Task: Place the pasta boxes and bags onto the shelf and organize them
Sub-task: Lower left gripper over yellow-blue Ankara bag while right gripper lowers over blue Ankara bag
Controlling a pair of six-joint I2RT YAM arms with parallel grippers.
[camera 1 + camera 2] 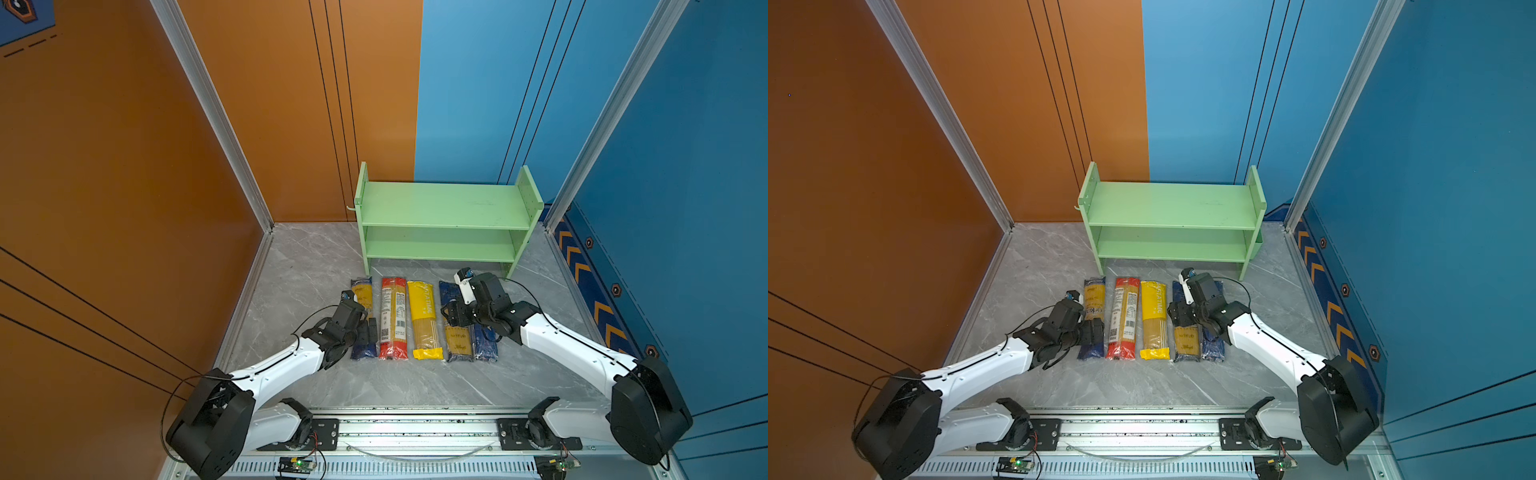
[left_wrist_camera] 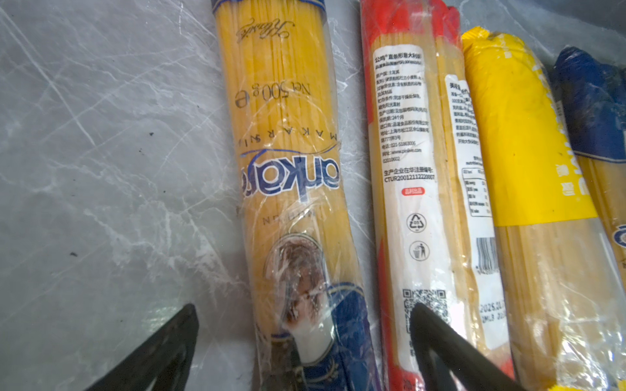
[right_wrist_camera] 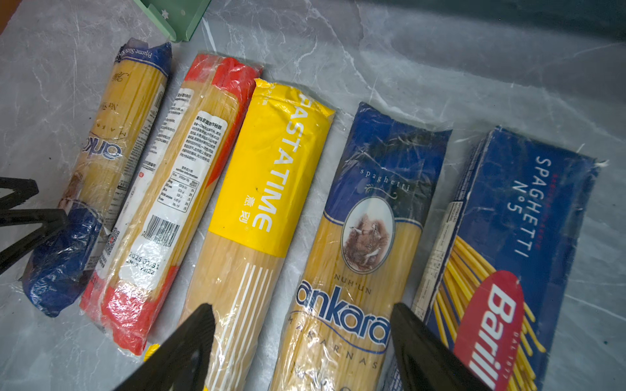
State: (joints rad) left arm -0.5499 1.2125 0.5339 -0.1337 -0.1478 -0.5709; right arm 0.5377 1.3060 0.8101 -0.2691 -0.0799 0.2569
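Before shelf | packs abreast, edges perhaps touching | open tabletop either side

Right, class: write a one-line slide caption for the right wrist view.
Open right gripper poised above the ankara bag, between the yellow bag and the Barilla pack.

The grey marbled bench carries the green shelf at its back. In front of it, five packs lie flat in one row: ankara bag, red bag, yellow bag, second ankara bag, Barilla pack.
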